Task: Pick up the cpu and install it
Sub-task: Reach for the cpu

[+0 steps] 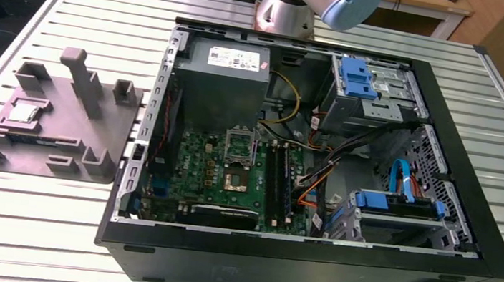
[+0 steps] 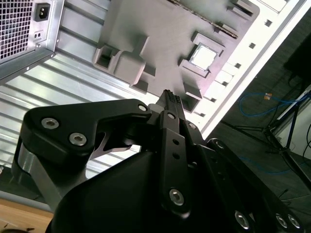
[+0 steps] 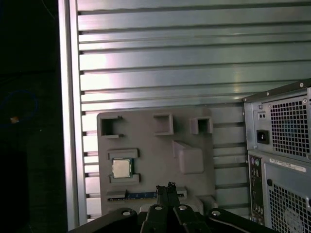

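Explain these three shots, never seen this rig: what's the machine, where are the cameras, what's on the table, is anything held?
One robot arm stands behind an open computer case on a slatted metal table. The exterior view looks down on everything; both wrist views ride on the arm and look past its gripper. The cpu sits in a grey holder tray beside the case, at the exterior view's left. The gripper points toward that tray, fingers shut, holding nothing. The socket is on the green board inside the case.

The slatted table (image 3: 146, 63) is being lit brightly from overhead, glare is being reflected off it, and the floor (image 3: 29, 121) is being left dark.
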### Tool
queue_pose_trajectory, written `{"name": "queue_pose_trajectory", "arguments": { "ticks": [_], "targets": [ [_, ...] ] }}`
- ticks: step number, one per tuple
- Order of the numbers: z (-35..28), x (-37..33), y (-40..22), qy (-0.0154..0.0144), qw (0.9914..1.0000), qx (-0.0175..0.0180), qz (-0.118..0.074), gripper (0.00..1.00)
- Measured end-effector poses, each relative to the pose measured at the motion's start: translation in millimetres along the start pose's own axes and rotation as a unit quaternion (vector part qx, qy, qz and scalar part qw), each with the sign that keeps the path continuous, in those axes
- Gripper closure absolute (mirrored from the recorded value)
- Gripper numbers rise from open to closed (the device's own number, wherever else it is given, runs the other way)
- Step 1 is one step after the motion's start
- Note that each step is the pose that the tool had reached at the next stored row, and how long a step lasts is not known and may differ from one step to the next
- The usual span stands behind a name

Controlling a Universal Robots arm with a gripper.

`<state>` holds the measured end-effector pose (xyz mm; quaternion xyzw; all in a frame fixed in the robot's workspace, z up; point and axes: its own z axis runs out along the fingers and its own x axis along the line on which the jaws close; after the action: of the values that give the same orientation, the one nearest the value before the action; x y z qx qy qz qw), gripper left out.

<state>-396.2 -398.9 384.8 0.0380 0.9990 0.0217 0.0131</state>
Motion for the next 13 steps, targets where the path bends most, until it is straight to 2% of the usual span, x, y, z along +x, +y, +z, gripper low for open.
{"name": "queue_pose_trajectory", "arguments": {
  "ticks": [13],
  "targets": [
    [-0.1, 3.7, -0.3, 0.0, 1.0, 0.0, 0.0, 0.9]
  ]
}}
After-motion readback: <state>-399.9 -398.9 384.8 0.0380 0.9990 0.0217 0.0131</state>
